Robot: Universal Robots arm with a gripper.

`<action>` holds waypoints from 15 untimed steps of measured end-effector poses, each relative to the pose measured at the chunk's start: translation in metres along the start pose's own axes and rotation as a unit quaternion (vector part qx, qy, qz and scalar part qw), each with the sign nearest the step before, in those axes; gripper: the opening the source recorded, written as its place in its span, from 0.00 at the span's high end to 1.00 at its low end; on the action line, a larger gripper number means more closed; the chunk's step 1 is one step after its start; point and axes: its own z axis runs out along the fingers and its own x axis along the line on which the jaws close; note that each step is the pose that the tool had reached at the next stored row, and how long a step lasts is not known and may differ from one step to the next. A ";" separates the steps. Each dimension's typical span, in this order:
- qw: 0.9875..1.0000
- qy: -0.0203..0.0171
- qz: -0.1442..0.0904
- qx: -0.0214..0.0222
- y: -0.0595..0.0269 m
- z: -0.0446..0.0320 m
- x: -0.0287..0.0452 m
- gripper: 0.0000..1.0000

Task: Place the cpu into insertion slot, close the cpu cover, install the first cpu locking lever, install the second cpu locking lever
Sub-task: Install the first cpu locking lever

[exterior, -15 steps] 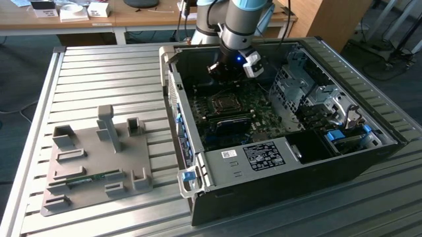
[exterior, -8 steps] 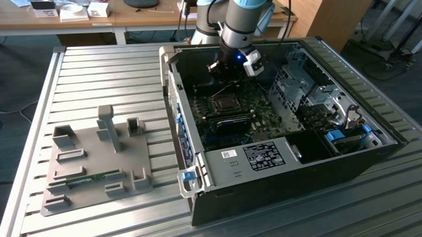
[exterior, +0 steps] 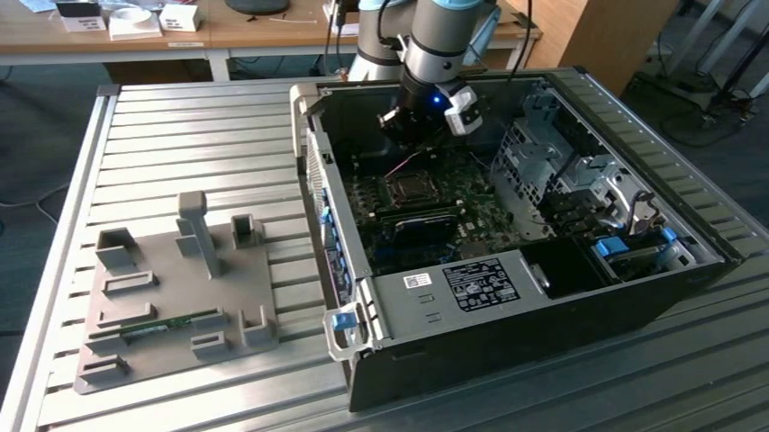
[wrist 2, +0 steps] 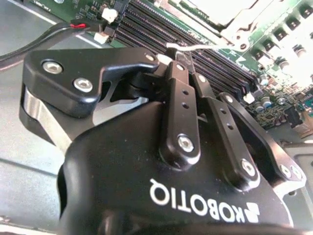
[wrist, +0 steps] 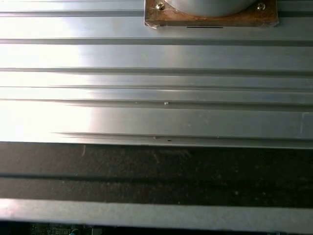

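**A:** Arm position. Where is the gripper [exterior: 410, 126]?

**B:** It is inside the open computer case [exterior: 481, 297], low over the motherboard [exterior: 423, 214] and close to the far wall. In the exterior view the socket [exterior: 410, 189] sits at 6 o'clock from the gripper, near but apart. No contact seen.

**A:** Claw state?

**B:** In the second wrist view the gripper [wrist 2: 167, 55] is clenched, tips drawn together, with nothing chip-sized between them. A thin silvery rod [wrist 2: 200, 46] runs from just beside the tips toward the socket. I cannot tell whether it is touched. Judgement: closed tips make a narrow pusher, better suited to a thin lever than to a flat chip.

**A:** And the cpu?

**B:** Not in the claw. A pale flat surface, taken as the cpu [wrist 2: 213, 6], lies within the cpu cover [wrist 2: 243, 27], and the silvery frame lies flat around it. Judgement: chip seated, cover down. Whether either lever is latched is not readable.

**A:** Why this layout?

**B:** The case lies on its side on the slatted table [exterior: 193, 135], open face up. That keeps the board level, so the arm can reach the socket from above. A grey fixture tray [exterior: 180, 297] sits at 8 o'clock from the gripper, well apart.
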 end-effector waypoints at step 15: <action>1.000 -0.002 0.000 -0.005 0.0038 -0.0099 0.0030 0.89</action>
